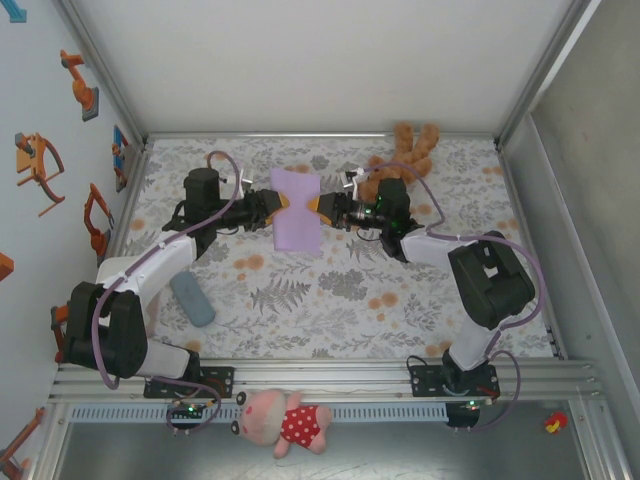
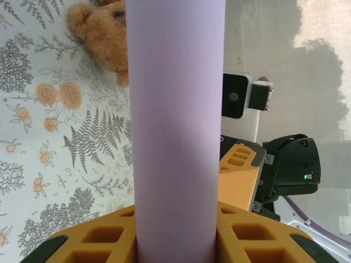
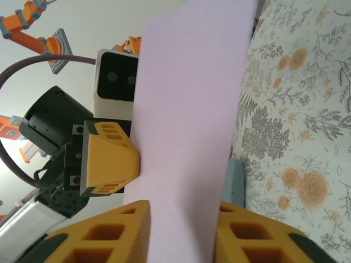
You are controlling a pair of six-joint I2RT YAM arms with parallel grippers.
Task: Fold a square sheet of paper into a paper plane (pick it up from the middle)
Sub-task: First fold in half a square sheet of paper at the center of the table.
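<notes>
Here, square sheet of paper aloft, left jaws clamped on one edge, right jaws on opp. edge

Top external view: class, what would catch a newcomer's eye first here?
The square sheet of paper, pale lilac, is at the middle of the table, with the left hand and the right hand pinching it from opposite sides. A brown teddy bear lies at the far edge, and a pink toy pig lies just outside the near rail.
</notes>
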